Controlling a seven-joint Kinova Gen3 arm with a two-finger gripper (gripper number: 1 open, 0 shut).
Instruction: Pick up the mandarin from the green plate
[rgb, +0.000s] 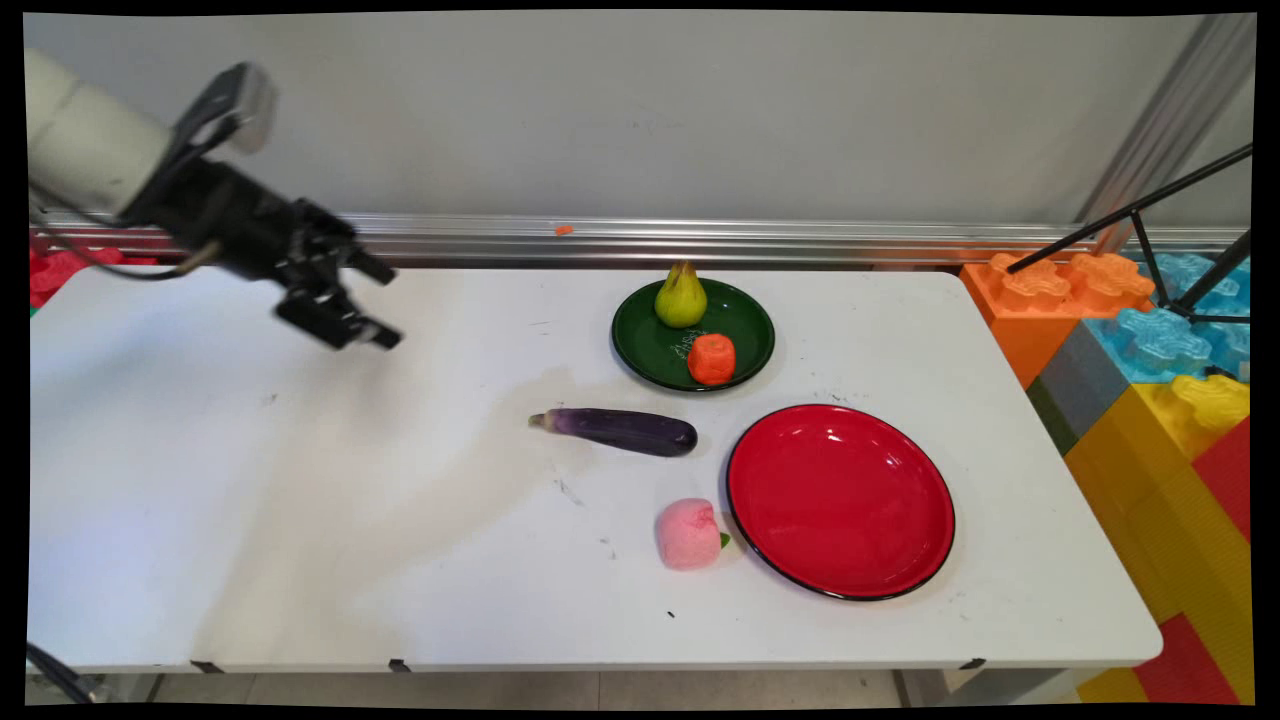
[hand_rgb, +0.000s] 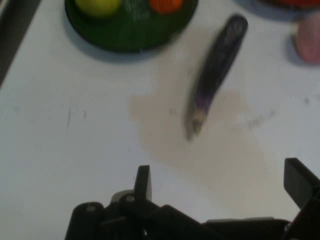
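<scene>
— What's closest to us on the table (rgb: 300, 520)?
— A pink peach (rgb: 687, 534), just beside the empty red plate (rgb: 840, 500). Behind them lies the purple eggplant (rgb: 620, 430), stem pointing left.
— And further back?
— A green plate (rgb: 655, 345) with a pear (rgb: 680, 297) and an orange fruit (rgb: 711, 359).
— The gripper (rgb: 370, 305)?
— Up at the far left, fingers spread, holding nothing, well apart from the eggplant

Readable text: none can be made out in either view.
Green plate (rgb: 650, 350): pale markings are seen at its middle, but they cannot be read.
</scene>
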